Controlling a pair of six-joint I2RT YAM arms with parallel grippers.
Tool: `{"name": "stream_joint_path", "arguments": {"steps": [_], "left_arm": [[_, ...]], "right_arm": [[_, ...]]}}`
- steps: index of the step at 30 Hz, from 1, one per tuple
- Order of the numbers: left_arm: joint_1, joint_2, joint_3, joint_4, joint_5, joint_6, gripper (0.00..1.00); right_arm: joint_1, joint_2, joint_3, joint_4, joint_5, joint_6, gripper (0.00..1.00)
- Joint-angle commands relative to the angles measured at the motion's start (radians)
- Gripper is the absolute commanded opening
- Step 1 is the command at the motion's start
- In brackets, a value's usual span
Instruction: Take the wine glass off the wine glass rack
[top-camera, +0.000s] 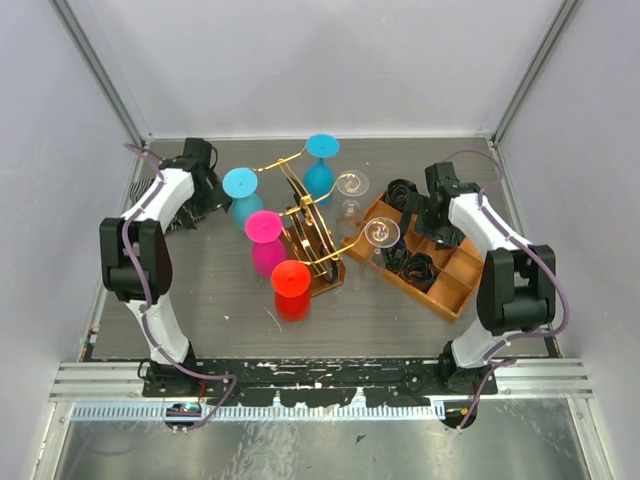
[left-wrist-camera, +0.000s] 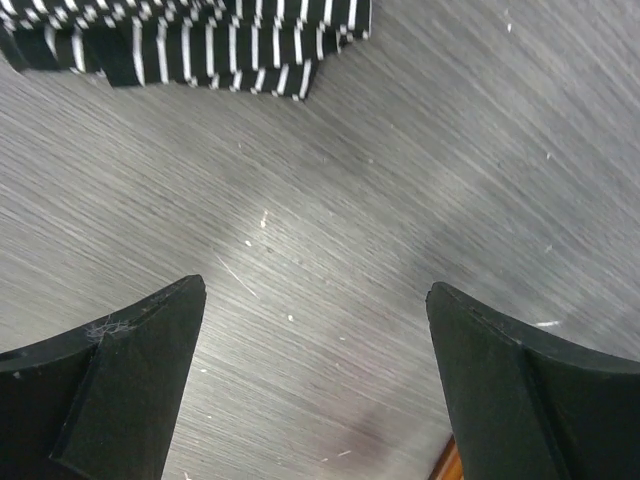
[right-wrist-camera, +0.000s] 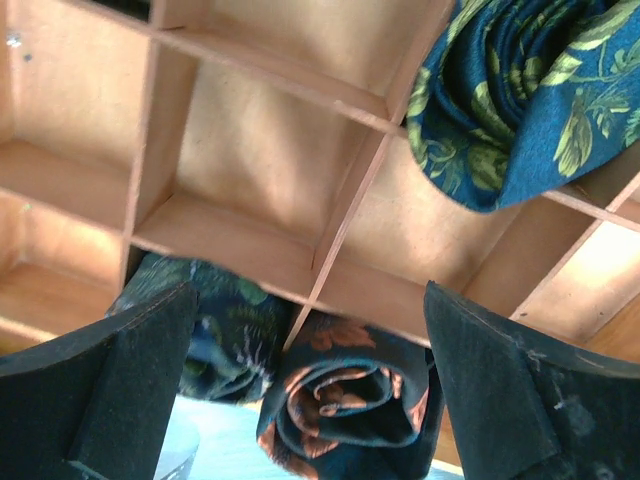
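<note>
Approach stage, apparently: left gripper (left-wrist-camera: 315, 300) and right gripper (right-wrist-camera: 310, 300) gape wide, empty; next, one must reach a wine glass (top-camera: 381, 232) on the wine glass rack (top-camera: 312, 237).

The left arm (top-camera: 150, 250) and right arm (top-camera: 505, 265) have glossy white shells, black joints and thin purple cables (top-camera: 140, 151). The left hand (left-wrist-camera: 315, 310) and right hand (right-wrist-camera: 310, 310) each have two broad, matte black fingers (left-wrist-camera: 120, 390).
</note>
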Motion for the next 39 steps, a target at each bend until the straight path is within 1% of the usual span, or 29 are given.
{"name": "stream_joint_path", "arguments": {"steps": [1, 5, 8, 10, 12, 15, 18, 23, 28, 31, 33, 39], "left_arm": [[0.005, -0.100, -0.103, 0.073, 0.115, -0.042, 1.00], [0.005, -0.194, -0.205, 0.114, 0.151, -0.054, 1.00], [0.004, -0.238, -0.244, 0.117, 0.219, -0.056, 0.99], [0.004, -0.258, -0.259, 0.111, 0.249, -0.057, 0.99], [0.004, -0.283, -0.277, 0.106, 0.265, -0.057, 0.99], [0.004, -0.329, -0.300, 0.100, 0.279, -0.054, 0.99], [0.004, -0.373, -0.323, 0.098, 0.288, -0.057, 0.99], [0.004, -0.440, -0.358, 0.085, 0.311, -0.061, 0.99], [0.005, -0.496, -0.408, 0.078, 0.310, -0.055, 0.99], [0.005, -0.513, -0.426, 0.075, 0.303, -0.051, 0.99], [0.005, -0.516, -0.429, 0.072, 0.307, -0.047, 0.99], [0.004, -0.513, -0.440, 0.079, 0.328, -0.054, 0.99]], "right_arm": [[-0.029, 0.070, -0.008, 0.070, 0.055, 0.033, 1.00], [-0.047, 0.179, 0.031, 0.093, 0.049, 0.048, 1.00], [-0.061, 0.263, 0.095, 0.106, 0.025, 0.080, 1.00], [-0.084, 0.327, 0.159, 0.105, -0.011, 0.128, 1.00], [-0.120, 0.389, 0.216, 0.103, -0.102, 0.184, 1.00], [-0.148, 0.422, 0.255, 0.135, -0.123, 0.291, 1.00], [-0.158, 0.427, 0.293, 0.164, -0.075, 0.388, 1.00], [-0.197, 0.491, 0.426, 0.149, 0.003, 0.517, 1.00], [-0.226, 0.515, 0.543, 0.122, 0.110, 0.594, 1.00], [-0.228, 0.500, 0.583, 0.111, 0.173, 0.590, 1.00], [-0.225, 0.469, 0.586, 0.140, 0.156, 0.545, 1.00], [-0.164, 0.358, 0.566, 0.205, 0.144, 0.265, 1.00]]}}
